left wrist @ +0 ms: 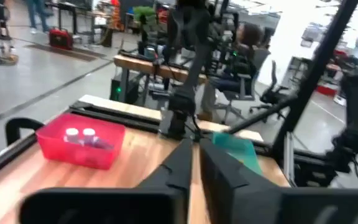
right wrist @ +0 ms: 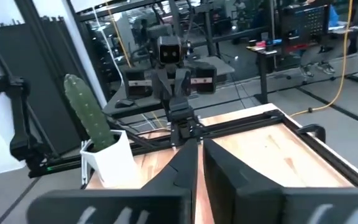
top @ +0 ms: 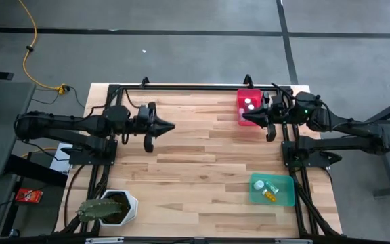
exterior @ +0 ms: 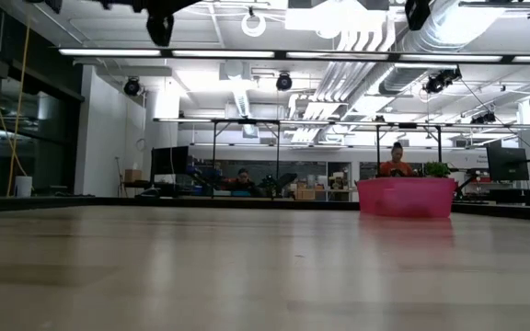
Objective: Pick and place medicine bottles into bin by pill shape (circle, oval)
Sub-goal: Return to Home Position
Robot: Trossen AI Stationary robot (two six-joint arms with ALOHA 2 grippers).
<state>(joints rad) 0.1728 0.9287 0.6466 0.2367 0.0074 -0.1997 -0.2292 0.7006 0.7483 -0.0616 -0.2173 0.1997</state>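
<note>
Two white-capped medicine bottles (top: 249,105) stand in the red bin (top: 241,115) at the table's far right; they also show in the left wrist view (left wrist: 79,134). More small bottles (top: 269,189), one with an orange body, lie in the green tray (top: 286,196) at the near right. My left gripper (top: 172,125) hangs shut and empty above the table's far left part. My right gripper (top: 244,119) hangs shut and empty at the red bin's left side, above the table. In the wrist views the left gripper's (left wrist: 193,149) and the right gripper's (right wrist: 199,146) fingertips meet.
A white pot with a green cactus (top: 110,207) stands at the table's near left corner; it also shows in the right wrist view (right wrist: 101,149). Black frame rails (top: 195,88) run along the table's far edge and sides. Bare wood lies between the two arms.
</note>
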